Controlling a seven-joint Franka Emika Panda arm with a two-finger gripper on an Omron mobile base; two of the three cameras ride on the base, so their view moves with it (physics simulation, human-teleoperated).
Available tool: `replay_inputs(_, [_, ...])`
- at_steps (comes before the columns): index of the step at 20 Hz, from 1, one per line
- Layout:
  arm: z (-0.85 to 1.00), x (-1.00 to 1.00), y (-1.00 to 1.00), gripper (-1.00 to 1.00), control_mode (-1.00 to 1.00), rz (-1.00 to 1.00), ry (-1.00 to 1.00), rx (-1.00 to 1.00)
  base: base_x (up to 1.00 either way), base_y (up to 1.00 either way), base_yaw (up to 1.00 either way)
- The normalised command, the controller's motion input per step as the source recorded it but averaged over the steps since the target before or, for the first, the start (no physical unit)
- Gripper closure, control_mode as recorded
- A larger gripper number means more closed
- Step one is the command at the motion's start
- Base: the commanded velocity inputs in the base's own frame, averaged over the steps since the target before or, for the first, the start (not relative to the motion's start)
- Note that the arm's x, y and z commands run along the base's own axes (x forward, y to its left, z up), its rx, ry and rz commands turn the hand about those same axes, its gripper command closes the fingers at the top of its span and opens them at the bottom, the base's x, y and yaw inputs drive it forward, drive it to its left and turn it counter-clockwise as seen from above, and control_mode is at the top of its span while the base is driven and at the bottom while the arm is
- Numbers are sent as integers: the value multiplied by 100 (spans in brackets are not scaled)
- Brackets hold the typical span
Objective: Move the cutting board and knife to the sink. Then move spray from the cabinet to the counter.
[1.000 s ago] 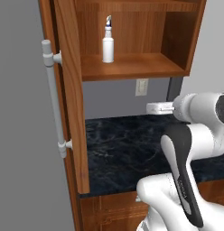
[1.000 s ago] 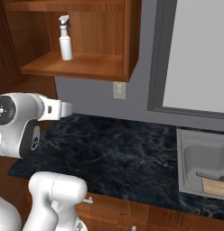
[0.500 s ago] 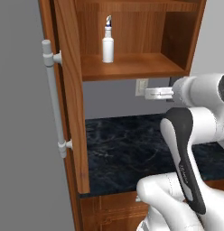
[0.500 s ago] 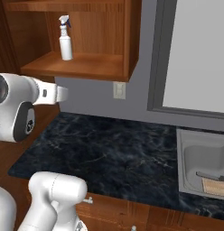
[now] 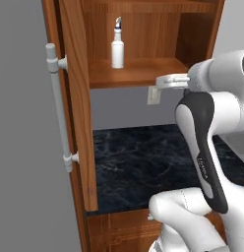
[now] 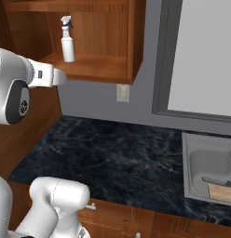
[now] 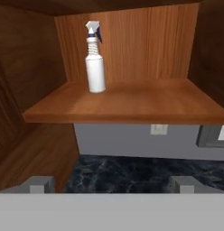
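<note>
The white spray [image 7: 95, 63] stands upright on the left part of the cabinet shelf [image 7: 141, 106], also seen as the spray [image 5: 117, 47] and the spray [image 6: 67, 39]. My gripper [image 7: 112, 185] is open, its fingertips [image 7: 40, 184] wide apart with nothing between them. It hangs in front of the shelf edge and a little below it, well short of the bottle. The hand [image 5: 166, 81] sits at shelf height to the right of the spray. The cutting board [image 6: 222, 191] lies in the sink [image 6: 194, 160] with the knife [image 6: 219, 181] on it. Black counter [image 6: 117, 153] lies below.
The cabinet door [image 5: 77, 98] stands open on the left with its long silver handle [image 5: 57, 103]. A wall outlet [image 6: 122, 93] sits under the cabinet. A grey-framed window [image 6: 201, 56] is above the sink. The shelf holds free room right of the bottle.
The arm has lifted the hand from just above the counter up to shelf height. The spray, board and knife have not moved. The jaws stayed open.
</note>
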Motion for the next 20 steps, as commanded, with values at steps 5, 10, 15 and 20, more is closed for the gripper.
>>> replay_inputs(5, [34,17,12,-100,-100,3,-2,0,0,0,0])
replay_inputs(10, [26,24,14,-100,-100,6,7,0,0,0,0])
replay_inputs(15, [8,37,8,-100,-100,11,0,1,0,0,0])
replay_inputs(20, [5,34,9,-100,-100,10,0,0,0,0,0])
